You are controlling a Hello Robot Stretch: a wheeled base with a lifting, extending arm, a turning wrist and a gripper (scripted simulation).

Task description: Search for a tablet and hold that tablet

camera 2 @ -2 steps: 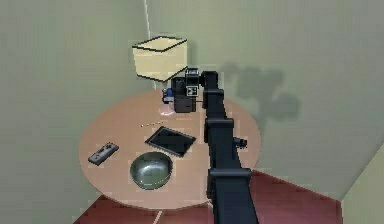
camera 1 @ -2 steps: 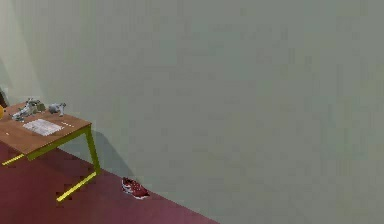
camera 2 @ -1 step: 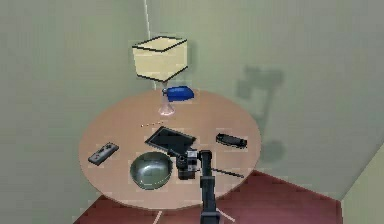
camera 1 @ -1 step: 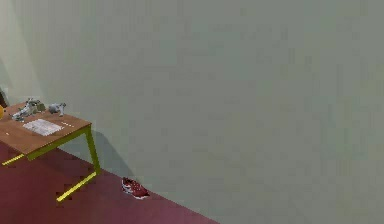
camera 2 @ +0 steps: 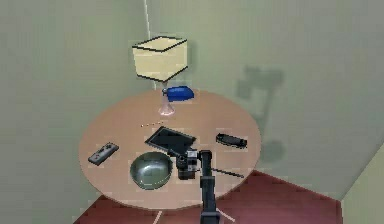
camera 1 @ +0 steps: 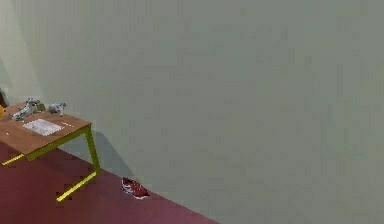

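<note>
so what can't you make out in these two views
Arm side view: whether the gripper holds anything, since the table top lies behind it.
Arm side view: whether it touches the dark flat tablet.
Arm side view: the blue thing by the lamp, too small to name.
Forward view: the desk is cut by the left edge; the clutter on it is too small.
Forward view: the red thing on the floor, too small.

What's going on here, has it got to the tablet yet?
The Stretch's arm reaches out over a round table, with its end effector close to a dark flat tablet that lies on the tabletop next to a metal bowl. I cannot tell whether it holds anything. A lamp also stands on the table. Ahead, a desk stands by the wall.
</note>
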